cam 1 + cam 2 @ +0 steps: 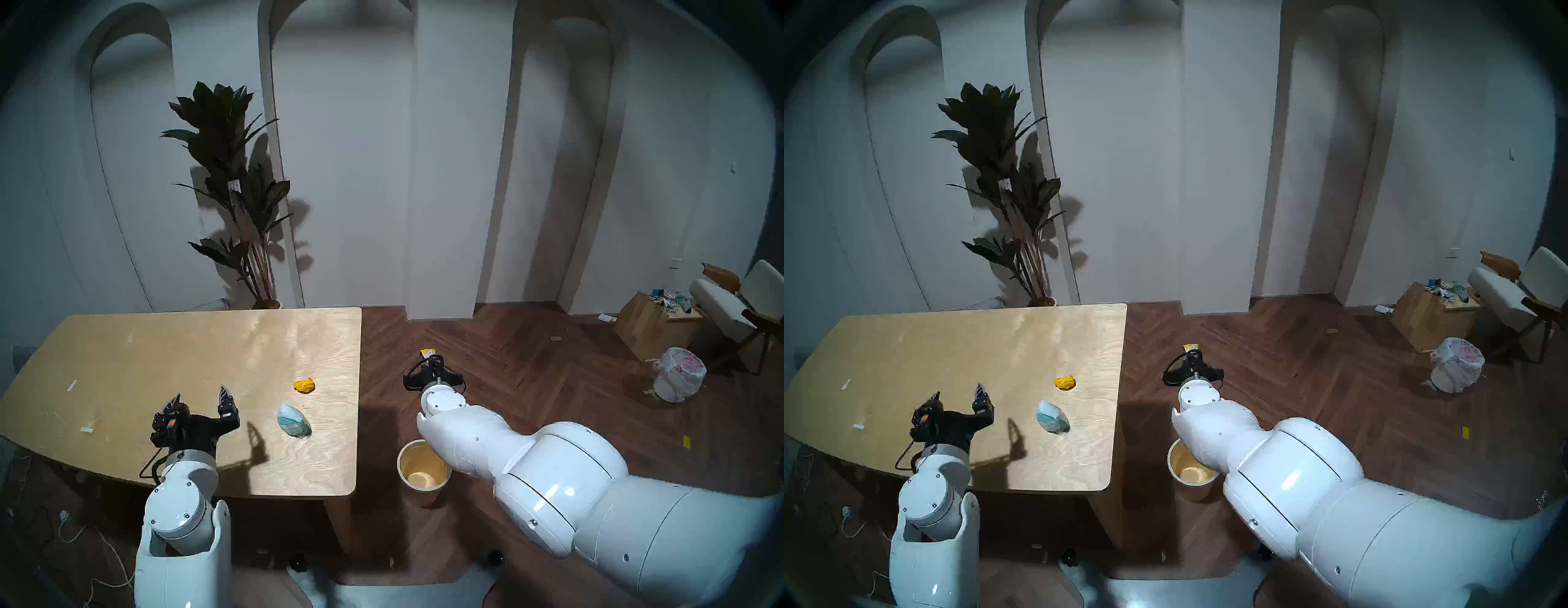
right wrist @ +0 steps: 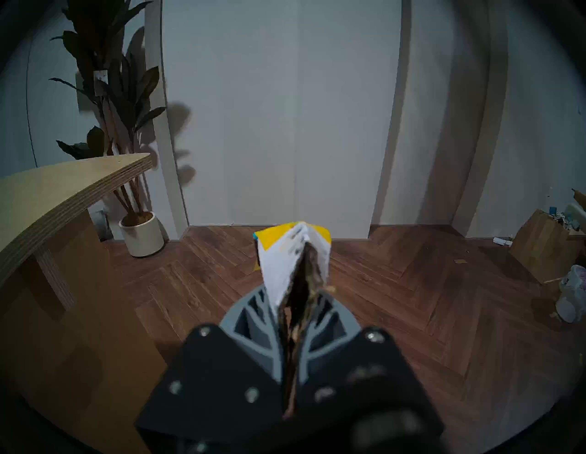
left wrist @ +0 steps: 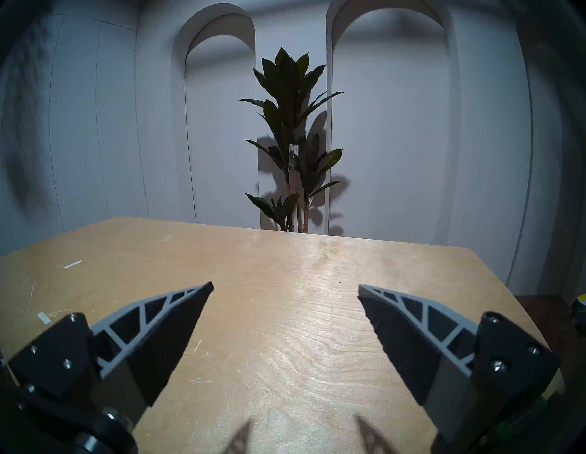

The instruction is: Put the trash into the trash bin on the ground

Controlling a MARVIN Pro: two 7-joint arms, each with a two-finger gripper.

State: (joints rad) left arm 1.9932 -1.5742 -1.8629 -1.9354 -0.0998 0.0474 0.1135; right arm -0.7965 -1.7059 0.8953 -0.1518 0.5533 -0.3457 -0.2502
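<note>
My right gripper (image 1: 431,361) is shut on the white-and-yellow carton (image 2: 290,253), held over the floor right of the table and beyond the cream trash bin (image 1: 423,470). The carton's yellow tip (image 1: 427,352) sticks out past the fingers. The bin stands on the floor by the table's near right corner, partly under my right forearm. The yellow paper lump (image 1: 304,385) and the teal-and-white wrapper (image 1: 293,420) lie on the wooden table (image 1: 169,348) near its right edge. My left gripper (image 1: 200,398) is open and empty above the table, left of the wrapper.
A potted plant (image 1: 237,187) stands behind the table. At the far right are a wooden box (image 1: 653,325) of scraps, a white bin with a red-printed bag (image 1: 679,373) and a chair (image 1: 738,310). A yellow scrap (image 1: 687,441) lies on the floor.
</note>
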